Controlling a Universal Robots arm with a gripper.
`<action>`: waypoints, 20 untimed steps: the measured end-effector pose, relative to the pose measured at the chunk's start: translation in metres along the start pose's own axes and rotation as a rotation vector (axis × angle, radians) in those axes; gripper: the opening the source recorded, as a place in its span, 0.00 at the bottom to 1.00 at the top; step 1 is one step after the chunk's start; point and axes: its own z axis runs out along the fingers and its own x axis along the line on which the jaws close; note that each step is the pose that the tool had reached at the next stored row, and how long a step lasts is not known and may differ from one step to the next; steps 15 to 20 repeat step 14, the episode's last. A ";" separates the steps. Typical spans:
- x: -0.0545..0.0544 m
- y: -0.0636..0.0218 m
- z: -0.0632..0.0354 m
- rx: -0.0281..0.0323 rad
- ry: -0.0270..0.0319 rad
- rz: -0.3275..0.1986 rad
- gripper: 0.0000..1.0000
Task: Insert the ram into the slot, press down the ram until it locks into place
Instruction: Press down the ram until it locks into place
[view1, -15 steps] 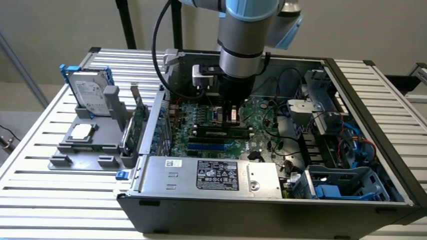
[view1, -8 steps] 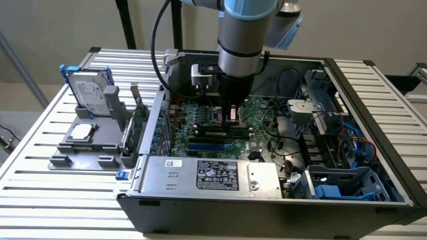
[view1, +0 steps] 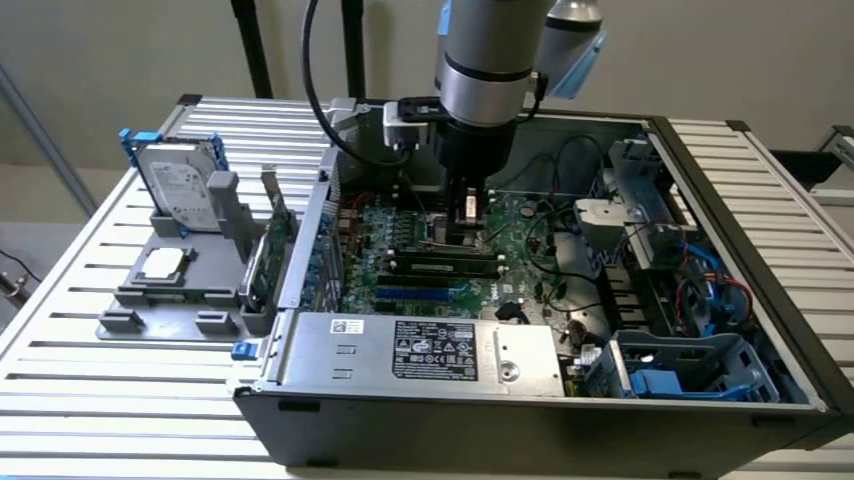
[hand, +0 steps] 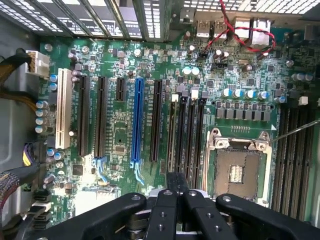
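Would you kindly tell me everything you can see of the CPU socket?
The CPU socket is a square seat framed in silvery metal, with a dark, gold-speckled contact field in the middle. It looks empty, with no chip or cooler on it. It lies flat on the green motherboard, between two banks of long black memory slots.

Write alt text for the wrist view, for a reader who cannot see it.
The black gripper hangs over a green motherboard, just above a group of long narrow black memory slots beside the open metal CPU socket. A long blue expansion slot, black slots and a white slot stand parallel alongside.
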 end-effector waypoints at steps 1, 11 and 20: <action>0.000 0.0000 0.0000 -0.0001 0.0000 0.000 0.11; 0.000 0.0000 -0.0001 -0.0002 0.0002 0.000 0.11; 0.000 0.0000 -0.0001 -0.0001 0.0002 0.000 0.11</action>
